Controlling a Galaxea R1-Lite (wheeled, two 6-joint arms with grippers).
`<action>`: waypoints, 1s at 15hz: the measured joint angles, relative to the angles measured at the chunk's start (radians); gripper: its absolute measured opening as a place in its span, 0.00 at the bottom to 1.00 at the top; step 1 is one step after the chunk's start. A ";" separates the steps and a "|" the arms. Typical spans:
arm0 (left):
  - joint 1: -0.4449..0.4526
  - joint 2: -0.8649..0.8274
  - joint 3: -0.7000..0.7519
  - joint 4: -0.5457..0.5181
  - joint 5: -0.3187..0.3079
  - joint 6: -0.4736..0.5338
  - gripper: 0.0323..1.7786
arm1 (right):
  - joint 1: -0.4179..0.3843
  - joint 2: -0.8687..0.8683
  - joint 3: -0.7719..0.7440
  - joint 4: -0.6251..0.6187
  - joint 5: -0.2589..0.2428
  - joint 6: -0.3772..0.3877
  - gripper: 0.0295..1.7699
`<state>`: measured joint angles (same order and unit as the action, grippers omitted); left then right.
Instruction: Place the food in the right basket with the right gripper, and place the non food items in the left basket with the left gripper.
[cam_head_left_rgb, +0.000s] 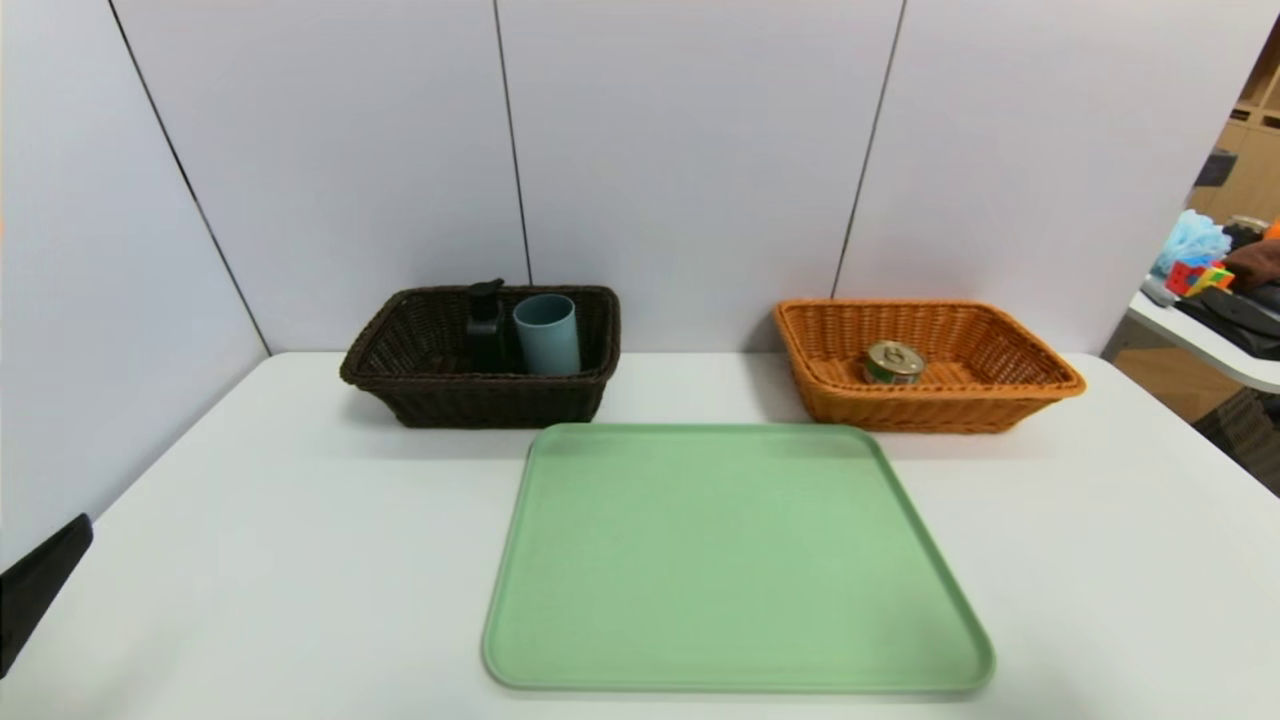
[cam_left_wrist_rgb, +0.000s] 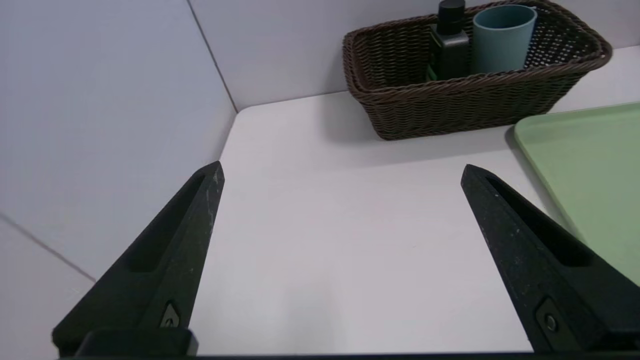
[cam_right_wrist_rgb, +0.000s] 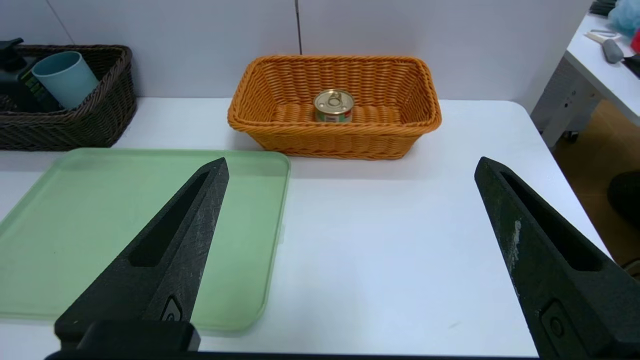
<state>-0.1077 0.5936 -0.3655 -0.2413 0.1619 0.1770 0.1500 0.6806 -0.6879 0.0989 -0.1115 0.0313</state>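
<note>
The can (cam_head_left_rgb: 893, 362) sits upright on the floor of the orange basket (cam_head_left_rgb: 1040, 385), toward that basket's near-left part, at about one o'clock from the green tray (cam_head_left_rgb: 735, 560) in the head view. It is squat and round, with a gold pull-tab lid facing up and a green and white label round its side. In the dark basket (cam_head_left_rgb: 400, 385), at about eleven o'clock from the tray, the black pump bottle (cam_head_left_rgb: 485, 330) and the blue-grey cup (cam_head_left_rgb: 547, 335) stand upright and just beside each other, bottle on the left, toward the near-right part of that basket. The tray itself carries nothing.

From the right gripper (cam_right_wrist_rgb: 350, 170), the can lies straight ahead at twelve o'clock, well apart, with bare table (cam_right_wrist_rgb: 380, 250) between; its fingers are spread wide and hold nothing. From the left gripper (cam_left_wrist_rgb: 342, 172), the bottle and cup lie ahead at about one o'clock, also well apart; its fingers too stand wide and empty. In the head view only a dark edge shows at the lower left, and the right arm is out of sight.

Each arm is nearer its own basket, and neither has anything to fetch: judged from how things lie, the sorting looks finished, with both arms clear of the work.
</note>
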 joint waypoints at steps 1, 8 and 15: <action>0.021 -0.030 0.017 0.002 0.000 0.012 0.95 | 0.000 -0.034 0.010 0.022 -0.006 0.001 0.96; 0.089 -0.224 0.133 0.028 -0.027 0.027 0.95 | -0.054 -0.196 0.054 0.091 -0.024 0.002 0.96; 0.094 -0.356 0.196 0.062 -0.044 0.028 0.95 | -0.116 -0.338 0.067 0.255 -0.014 -0.001 0.96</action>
<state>-0.0138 0.2381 -0.1698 -0.1789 0.1183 0.2049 0.0340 0.3430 -0.6204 0.3536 -0.1251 0.0302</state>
